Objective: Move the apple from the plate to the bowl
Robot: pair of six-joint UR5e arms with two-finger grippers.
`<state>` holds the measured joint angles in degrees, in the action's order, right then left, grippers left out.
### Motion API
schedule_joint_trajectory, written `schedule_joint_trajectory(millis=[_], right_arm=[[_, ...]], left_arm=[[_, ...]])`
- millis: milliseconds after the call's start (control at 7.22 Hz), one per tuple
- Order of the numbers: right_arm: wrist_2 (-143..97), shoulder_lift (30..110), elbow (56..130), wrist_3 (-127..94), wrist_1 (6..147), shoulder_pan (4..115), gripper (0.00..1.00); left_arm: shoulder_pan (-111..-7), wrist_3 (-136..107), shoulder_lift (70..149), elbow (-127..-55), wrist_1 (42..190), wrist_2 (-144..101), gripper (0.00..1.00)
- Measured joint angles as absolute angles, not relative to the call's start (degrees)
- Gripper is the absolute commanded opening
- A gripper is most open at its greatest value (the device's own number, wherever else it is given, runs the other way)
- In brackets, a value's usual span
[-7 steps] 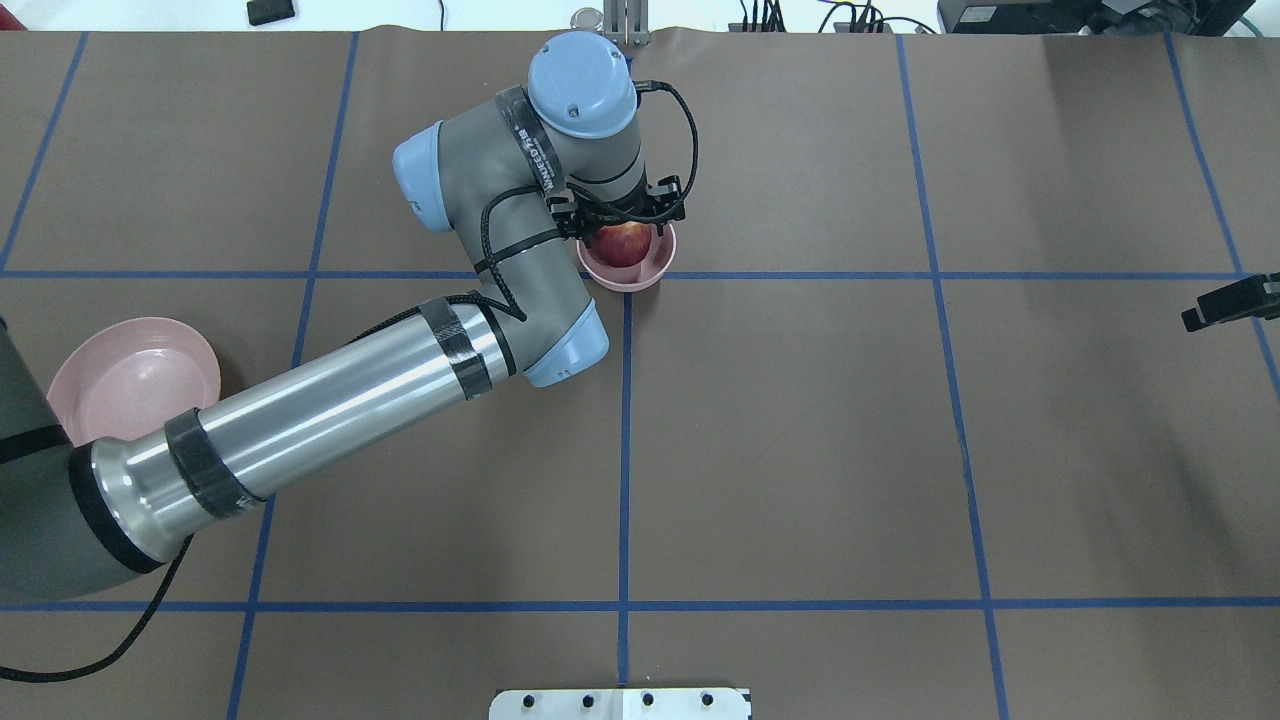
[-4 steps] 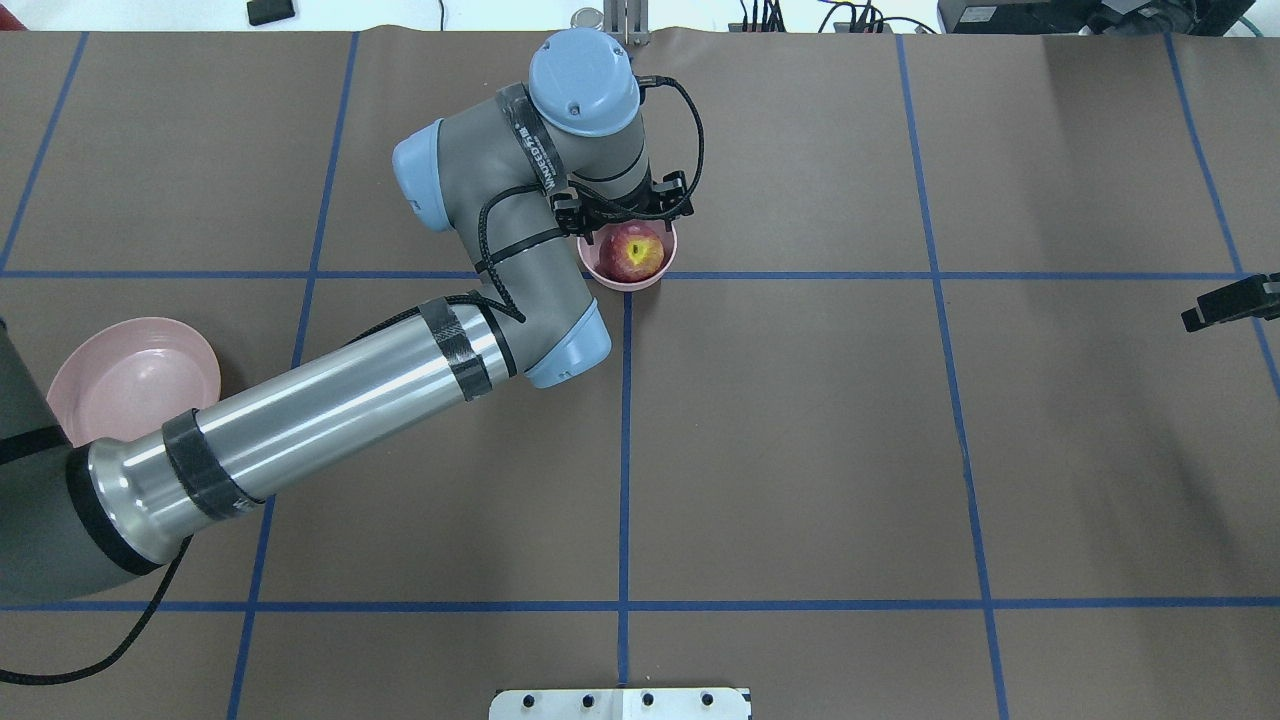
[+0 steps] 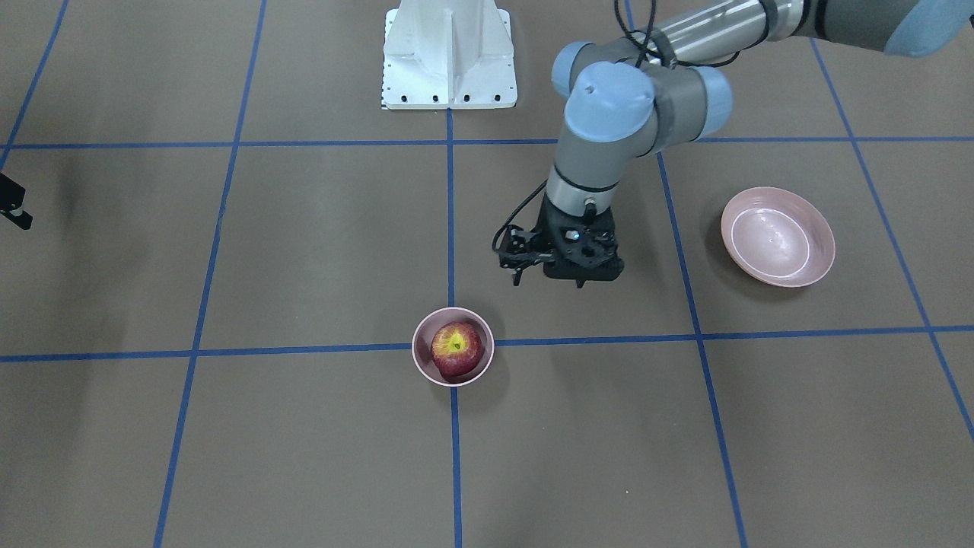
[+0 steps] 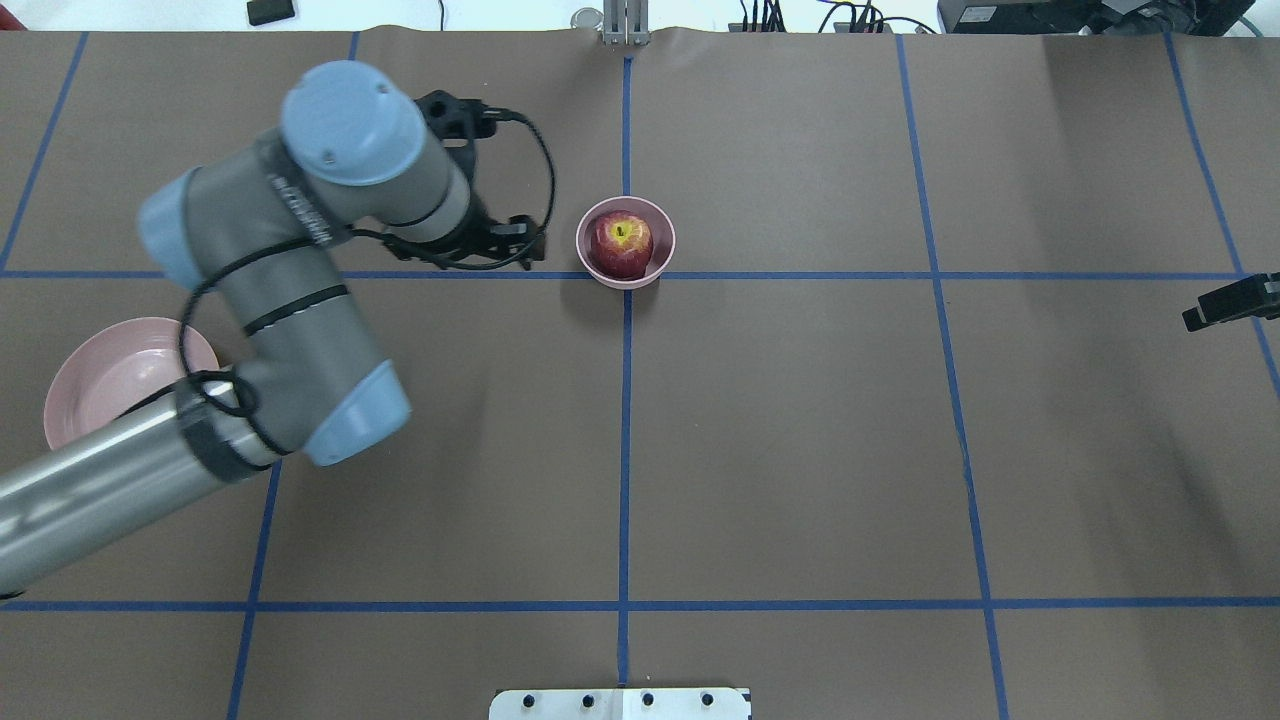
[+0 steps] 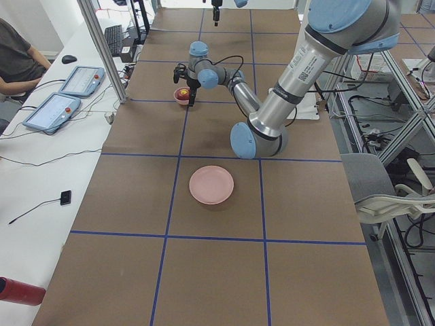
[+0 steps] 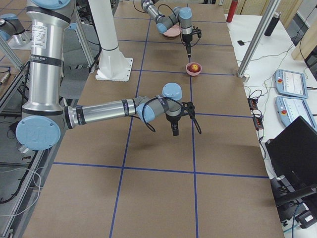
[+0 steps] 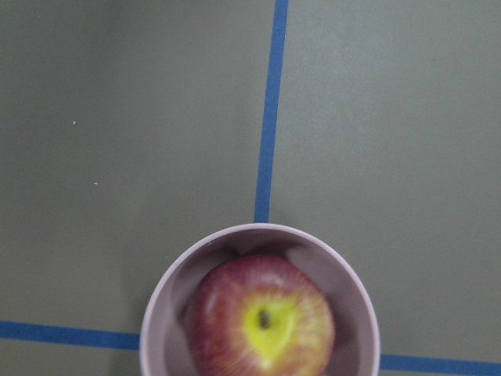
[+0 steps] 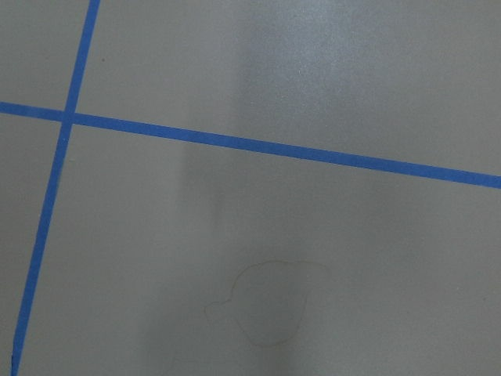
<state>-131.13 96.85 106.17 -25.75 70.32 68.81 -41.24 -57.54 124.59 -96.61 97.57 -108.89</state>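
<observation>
The dark-red apple [image 4: 621, 243] with its yellow-green stem patch facing up sits inside the small deep pink bowl [image 4: 662, 262] at the table's centre line; both also show in the front view, apple [image 3: 456, 348] and bowl [image 3: 423, 364]. My left gripper [image 4: 525, 247] hangs empty a little to the left of the bowl, clear of it, with its jaws apart. The left wrist view looks down on the apple [image 7: 262, 325]. The wide shallow pink plate [image 3: 778, 236] lies empty at the left, partly hidden by my left arm overhead. My right gripper [image 4: 1228, 303] is far right; I cannot tell its jaws.
The white robot base mount [image 3: 449, 53] stands at the near table edge. Blue tape lines grid the brown table cover. An operator with tablets [image 5: 54, 109] sits beyond the far edge, and a red bottle [image 5: 17, 291] lies there.
My left gripper has left the bowl and swung away to the left, empty. The apple stays in the bowl, now fully visible. The right arm has not moved.
</observation>
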Motion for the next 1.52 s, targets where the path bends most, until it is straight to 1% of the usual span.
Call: schedule_joint_trajectory(millis=[139, 277, 416, 554, 693, 831, 970, 1247, 1524], right_arm=[[-131.1, 96.9, 106.2, -25.8, 70.3, 68.8, 1.00], [-131.1, 96.9, 106.1, -25.8, 70.3, 68.8, 1.00], [-131.1, 96.9, 106.1, -25.7, 70.3, 68.8, 1.00], [-131.1, 96.9, 106.2, -25.6, 70.3, 68.8, 1.00], [-131.1, 97.0, 106.2, -25.4, 70.2, 68.8, 1.00], [-131.1, 97.3, 106.2, -25.2, 70.2, 68.9, 1.00], [-131.2, 97.7, 106.5, -25.2, 70.0, 69.0, 1.00], [-131.6, 99.0, 107.7, -25.0, 69.8, 70.1, 1.00], [-132.0, 99.8, 108.4, -24.9, 69.9, 70.8, 0.99]], left_arm=[[-44.4, -48.7, 116.3, -102.9, 96.6, -109.9, 0.97], [-49.3, -39.3, 109.2, -106.2, 96.3, -113.1, 0.97], [-56.2, -28.5, 103.1, -106.9, 96.4, -118.7, 0.97], [-63.7, -17.4, 98.1, -105.8, 96.5, -124.0, 0.97], [-70.7, -7.8, 94.7, -103.0, 96.6, -127.8, 0.98], [-76.1, -1.1, 92.0, -99.8, 97.0, -130.9, 0.98], [-78.8, 1.9, 89.9, -97.7, 97.7, -133.2, 0.98], [-80.1, 1.9, 88.8, -95.1, 98.8, -134.4, 0.98], [-80.1, 1.5, 89.8, -94.0, 99.3, -134.6, 0.98]])
